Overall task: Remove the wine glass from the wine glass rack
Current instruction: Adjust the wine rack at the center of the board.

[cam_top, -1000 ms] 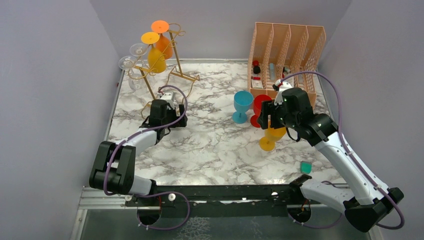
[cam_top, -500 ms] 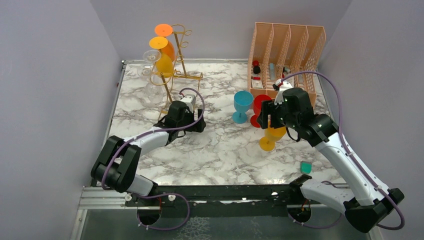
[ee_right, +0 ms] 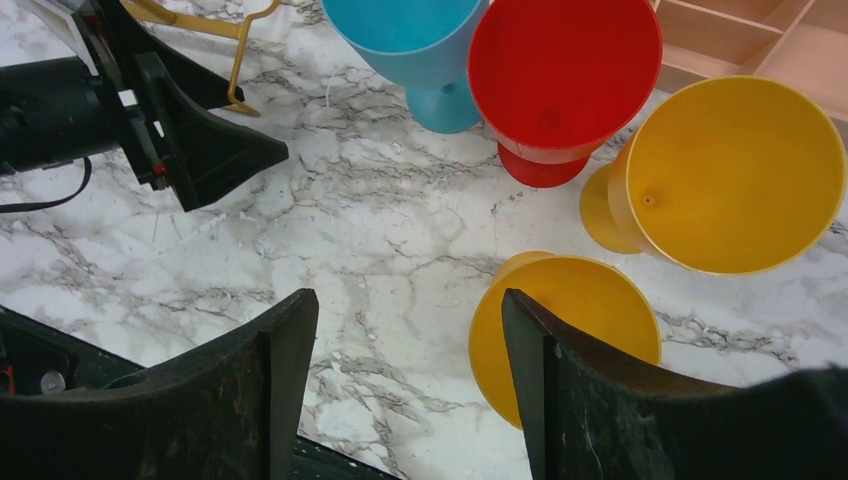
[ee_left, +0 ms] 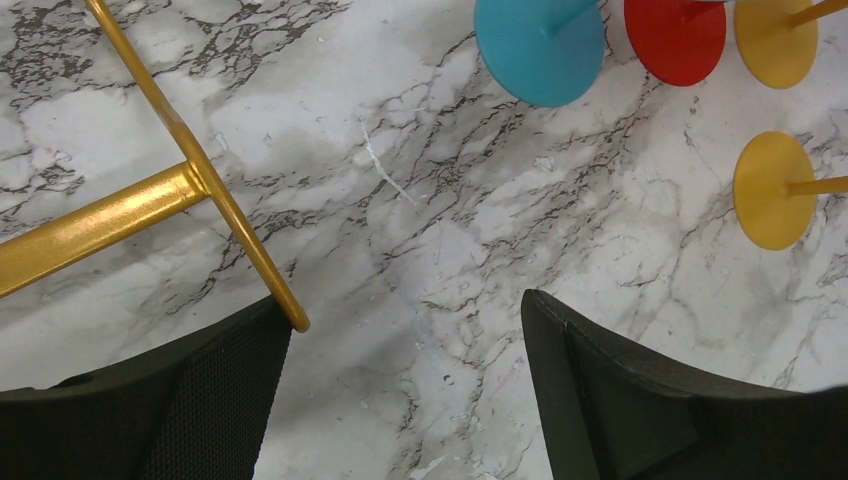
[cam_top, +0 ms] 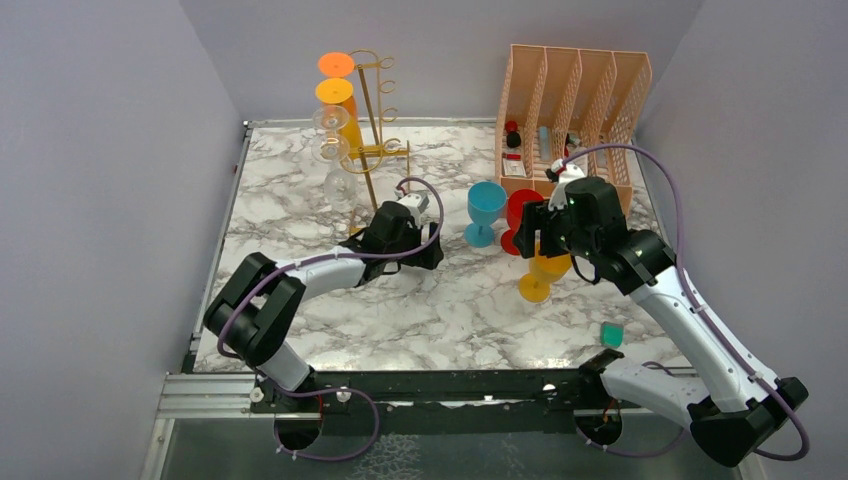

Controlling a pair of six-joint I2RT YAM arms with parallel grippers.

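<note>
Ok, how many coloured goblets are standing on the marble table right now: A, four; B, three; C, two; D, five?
A: the right wrist view shows a blue goblet, a red goblet, a yellow goblet beside the red one and a second yellow goblet nearer the camera, all upright on the marble.

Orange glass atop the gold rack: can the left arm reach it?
Probably yes, after lifting. The left gripper is open low by the rack; the yellow glass and the rack's frame are between it and the orange glass hanging up top.
</note>
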